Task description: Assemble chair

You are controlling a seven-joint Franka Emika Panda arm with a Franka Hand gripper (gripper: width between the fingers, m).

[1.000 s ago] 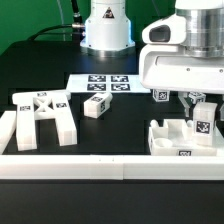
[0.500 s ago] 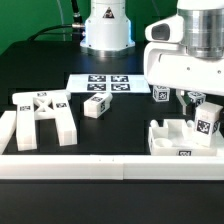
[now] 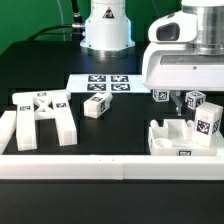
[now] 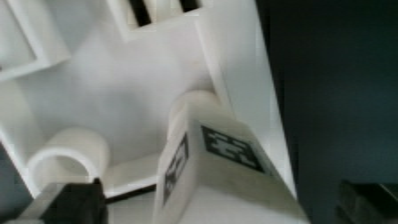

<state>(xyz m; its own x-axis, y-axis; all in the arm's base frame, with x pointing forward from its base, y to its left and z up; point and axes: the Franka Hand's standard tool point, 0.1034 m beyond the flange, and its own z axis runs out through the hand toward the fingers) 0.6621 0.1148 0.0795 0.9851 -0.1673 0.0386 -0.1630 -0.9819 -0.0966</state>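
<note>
Chair block [image 4: 214,150] now stands free between the widened fingers [image 4: 68,203].

1. Arm [image 3: 190,55]: cropped by the exterior view's upper and right edges. Its housing hides most of the gripper [image 3: 181,103] (only dark stubs show).
2. Chair assembly [image 3: 180,138], near the table's front edge: meets the frame edge at the exterior view's right; cannot tell whether it is cropped.
3. Marker tags [image 3: 97,101], all parts: patterns too small to read.
4. Wrist view: blurred throughout. Tagged block [image 4: 222,150] cropped at the frame edge. Fingers [image 4: 68,200] show as dark tips only. Slotted white part [image 4: 107,40] cropped, identity unclear.
</note>
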